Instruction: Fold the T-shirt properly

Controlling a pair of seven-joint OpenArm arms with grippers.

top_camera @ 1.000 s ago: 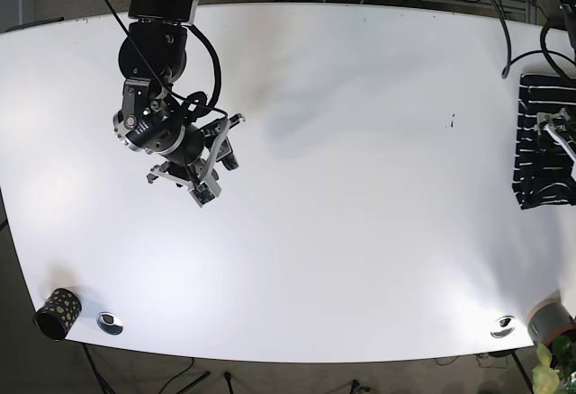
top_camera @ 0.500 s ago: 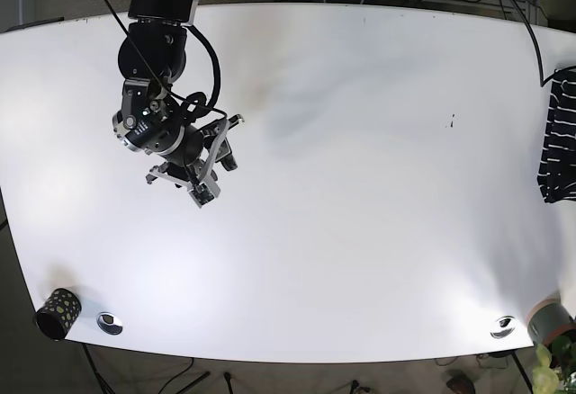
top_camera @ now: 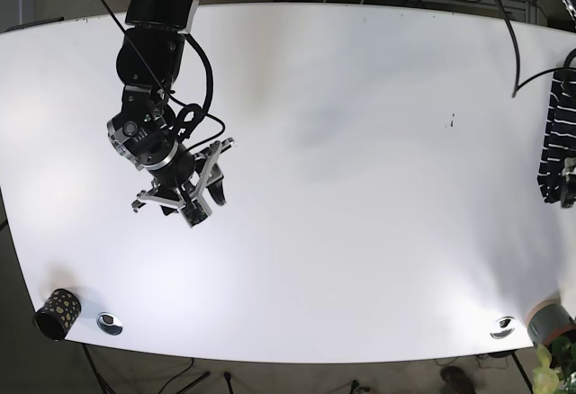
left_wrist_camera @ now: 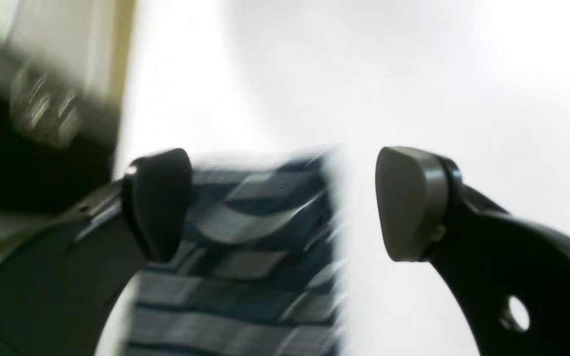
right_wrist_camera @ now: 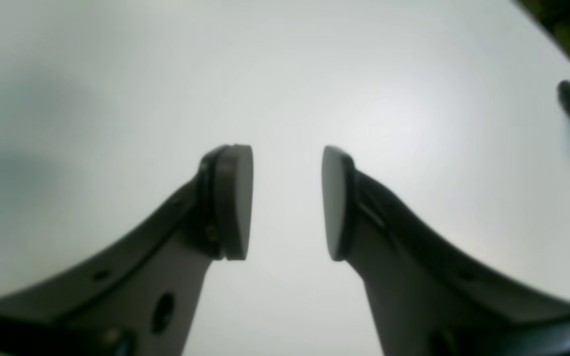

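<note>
White tabletop fills nearly the whole base view, bare but for a few small things at its near edge: a dark speckled cup at one corner and two small round metal fittings.

Farther in, the right gripper hangs over bare table, its jaws parted a narrow way with nothing between them.

Out at the far side edge lies the T-shirt, dark with pale stripes, folded flat and half out of frame. The left wrist view is blurred, yet the left gripper stands wide, striped cloth showing between its pads; whether it touches them I cannot tell.

I judge the shirt light, limp and prone to slide on the slick surface. It would best be pinched at a hem or shoulder seam, taking a single layer.
</note>
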